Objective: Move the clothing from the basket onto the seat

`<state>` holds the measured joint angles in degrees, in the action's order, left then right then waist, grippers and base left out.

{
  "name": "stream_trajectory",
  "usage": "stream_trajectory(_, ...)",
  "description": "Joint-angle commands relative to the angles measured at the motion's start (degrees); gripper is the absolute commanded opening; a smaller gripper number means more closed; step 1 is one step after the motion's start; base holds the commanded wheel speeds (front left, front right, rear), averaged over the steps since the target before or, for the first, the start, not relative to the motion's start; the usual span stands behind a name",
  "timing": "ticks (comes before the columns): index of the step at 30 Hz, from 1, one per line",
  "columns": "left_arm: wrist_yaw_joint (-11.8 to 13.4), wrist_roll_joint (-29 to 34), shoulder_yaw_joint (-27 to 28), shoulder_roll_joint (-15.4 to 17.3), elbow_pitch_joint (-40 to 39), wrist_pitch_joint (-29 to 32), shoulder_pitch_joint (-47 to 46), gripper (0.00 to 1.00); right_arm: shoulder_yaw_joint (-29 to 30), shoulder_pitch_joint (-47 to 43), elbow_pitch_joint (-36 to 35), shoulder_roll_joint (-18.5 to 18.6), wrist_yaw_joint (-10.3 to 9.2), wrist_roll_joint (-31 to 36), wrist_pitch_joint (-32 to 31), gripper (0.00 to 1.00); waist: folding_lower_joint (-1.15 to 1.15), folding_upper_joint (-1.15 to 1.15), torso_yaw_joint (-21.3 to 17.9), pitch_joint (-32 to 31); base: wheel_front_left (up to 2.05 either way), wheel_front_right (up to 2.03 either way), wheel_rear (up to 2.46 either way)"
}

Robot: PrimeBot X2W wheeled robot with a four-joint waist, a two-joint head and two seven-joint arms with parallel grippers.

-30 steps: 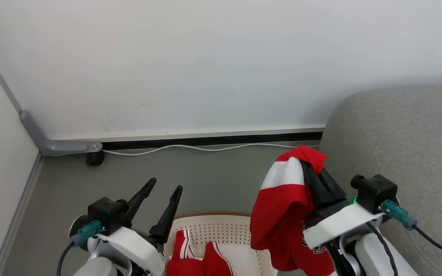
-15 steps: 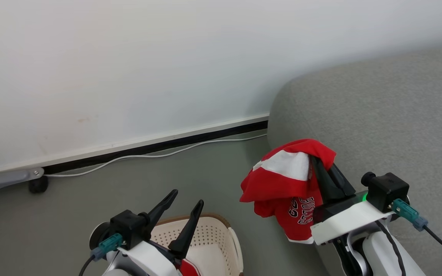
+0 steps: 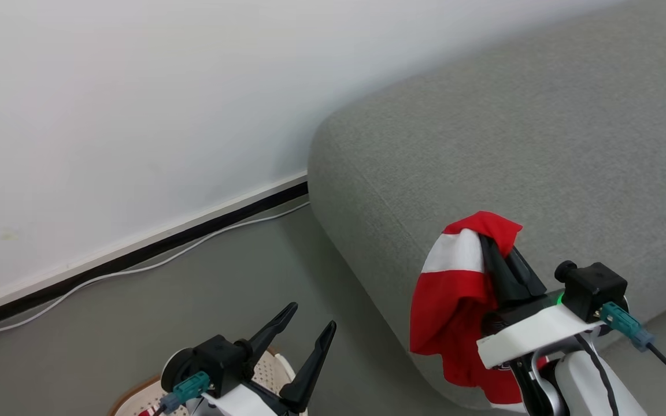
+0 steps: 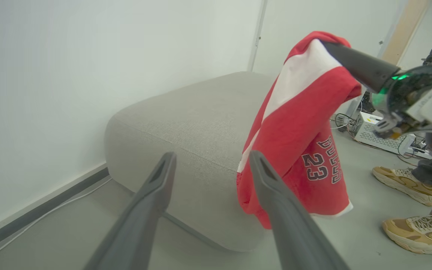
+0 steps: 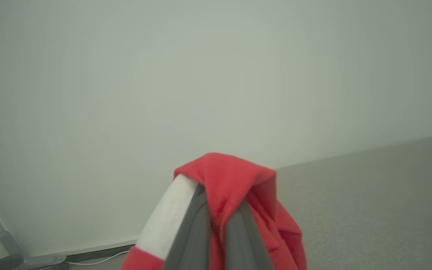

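In the head view, the right claw [image 3: 492, 245] is pressed together on the clothing [image 3: 454, 289], a red garment with a white panel. It is pinched near its top fold and draped down the left side of the fingers. The garment is held up over the front edge of the seat [image 3: 483, 144]. The left claw [image 3: 311, 316] is spread wide with nothing in it and is raised above the basket [image 3: 136, 396]. Part of the basket's brown rim and perforated wall is seen at the bottom edge, on the grey floor [image 3: 223, 277] beside the seat. A white cable [image 3: 136, 268] is laid along the skirting.

In the left wrist view, the left claw [image 4: 212, 155] is shown with its two fingers set apart and nothing between them. Beyond them the clothing [image 4: 298, 123] is hung from the right claw [image 4: 328, 45], with the number 23 and a white hem on its lower part. Its lower edge is kept clear of the floor, in front of the seat's side. Whether the upholstery is brushed cannot be told. A person's tan shoes [image 4: 407, 183] are seen on the floor at the right.

In the right wrist view, the right claw [image 5: 219, 202] is closed with red cloth gripped between its fingers. The white panel is draped over the left finger. The seat's grey top [image 5: 369, 195] is seen beyond at the right, with a pale wall [image 5: 201, 75] behind.
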<state>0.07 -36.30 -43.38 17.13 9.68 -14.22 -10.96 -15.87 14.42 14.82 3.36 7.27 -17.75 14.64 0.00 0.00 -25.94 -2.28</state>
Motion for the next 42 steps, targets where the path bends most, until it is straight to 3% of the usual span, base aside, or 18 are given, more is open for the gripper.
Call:
stream_trajectory(1, 0.50, 0.18, 1.90, 0.71, -1.44, -0.52, -1.57, 1.00, -0.50, 0.47, -1.72, -0.48, 0.22, 0.17, 0.36, 0.00, 0.00, 0.00, -1.64, 0.12, 0.00, 0.00, 0.00)
stream_trajectory(13, 0.06, -0.02, 1.42, 0.83, -0.65, -0.43, -1.90, 1.00, 3.04, -0.04, -2.16, -0.48, 0.22, 1.25, 0.36, 0.00, 0.00, 0.00, -1.51, 1.45, 0.00, 0.00, 0.00)
stream_trajectory(21, -0.28, 0.22, 1.63, 2.31, -1.17, 0.18, -3.21, 1.00, 7.43, 6.24, -1.97, -0.48, 0.22, 0.76, 0.36, 0.00, 0.00, 0.00, 0.64, 6.98, 0.00, 0.00, 0.00)
stream_trajectory(26, -0.99, 0.65, 2.31, 4.17, -2.13, 0.98, -5.63, 1.00, 13.15, 12.95, -1.36, -0.48, 0.22, -0.01, 0.36, 0.00, 0.00, 0.00, 3.56, 12.71, 0.00, 0.00, 0.00)
stream_trajectory(42, -2.97, 4.02, 4.44, 9.97, -7.29, 1.25, -13.98, 1.00, 34.64, 33.94, -0.36, -0.48, 0.22, 8.32, 0.36, 0.00, 0.00, 0.00, 11.62, 29.03, 0.00, 0.00, 0.00)
